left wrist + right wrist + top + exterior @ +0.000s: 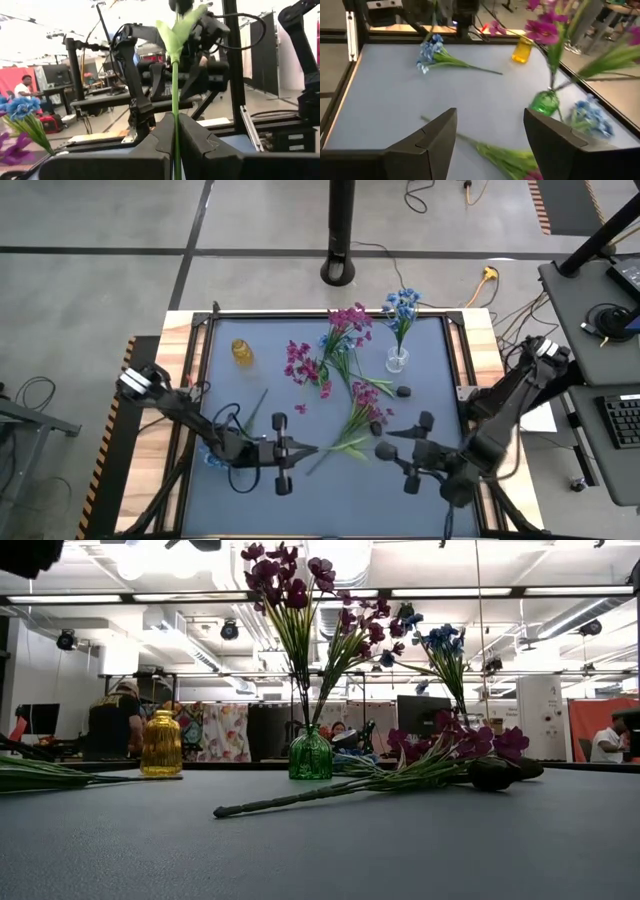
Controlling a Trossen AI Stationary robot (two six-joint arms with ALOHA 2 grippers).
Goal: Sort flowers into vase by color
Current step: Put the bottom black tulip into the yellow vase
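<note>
My left gripper point(303, 450) is near the table's front, pointing right, and is shut on a thin green stem whose leaf and dark bud point(180, 5) rise beyond the fingers. My right gripper point(490, 135) is open over a magenta sprig point(362, 415) that lies flat on the mat. Two dark buds point(402, 391) lie near it. A green vase point(310, 755) holds magenta flowers and a clear vase point(397, 361) holds blue ones point(402, 304). A blue sprig point(429, 51) lies by the left arm. My left gripper pinches the dark bud's green stem point(175, 131) between its two fingers. The stem runs across the fingers, with the leaf and bud standing past them. Where the stem's other end is, my view does not show.
An amber vase point(241, 352) stands at the far left of the mat with nothing in it. More magenta sprigs point(305, 368) stand in the green vase. The raised black frame point(455, 370) borders the mat. Bare mat point(340, 500) shows along the near edge between the arms. People sit in the room behind.
</note>
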